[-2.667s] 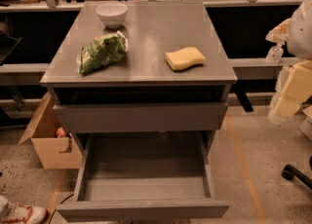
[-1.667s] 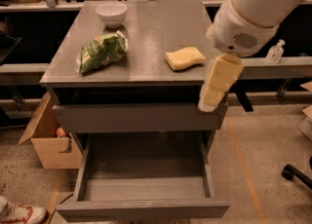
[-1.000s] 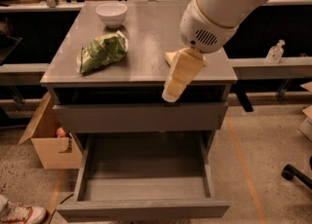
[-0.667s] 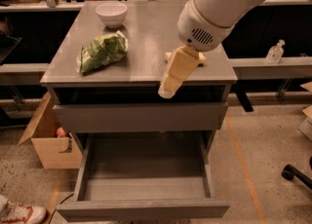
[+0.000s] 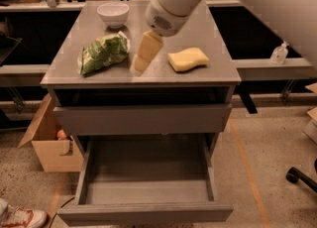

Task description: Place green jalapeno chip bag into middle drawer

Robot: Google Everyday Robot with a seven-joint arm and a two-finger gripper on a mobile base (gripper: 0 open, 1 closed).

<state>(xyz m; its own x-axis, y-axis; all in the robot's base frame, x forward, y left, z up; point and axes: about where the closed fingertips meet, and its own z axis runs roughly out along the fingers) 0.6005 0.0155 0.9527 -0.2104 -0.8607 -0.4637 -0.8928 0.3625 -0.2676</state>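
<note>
The green jalapeno chip bag (image 5: 102,52) lies crinkled on the left of the grey cabinet top (image 5: 208,71). My gripper (image 5: 140,59) hangs over the middle of the top, just right of the bag and left of the yellow sponge (image 5: 187,59), with nothing in it. The white arm comes down from the upper right. The middle drawer (image 5: 146,212) is pulled out below, its grey tray bare. The shut grey drawer front (image 5: 142,119) sits directly above it.
A white bowl (image 5: 113,14) stands at the back left of the cabinet top. A cardboard box (image 5: 52,145) is on the floor left of the cabinet. A clear bottle (image 5: 280,53) stands on the shelf at the right. A shoe (image 5: 20,218) shows at the bottom left.
My arm has swung in from the right and the gripper has moved left across the cabinet top, past the sponge toward the chip bag. The bag, sponge and drawer have not moved.
</note>
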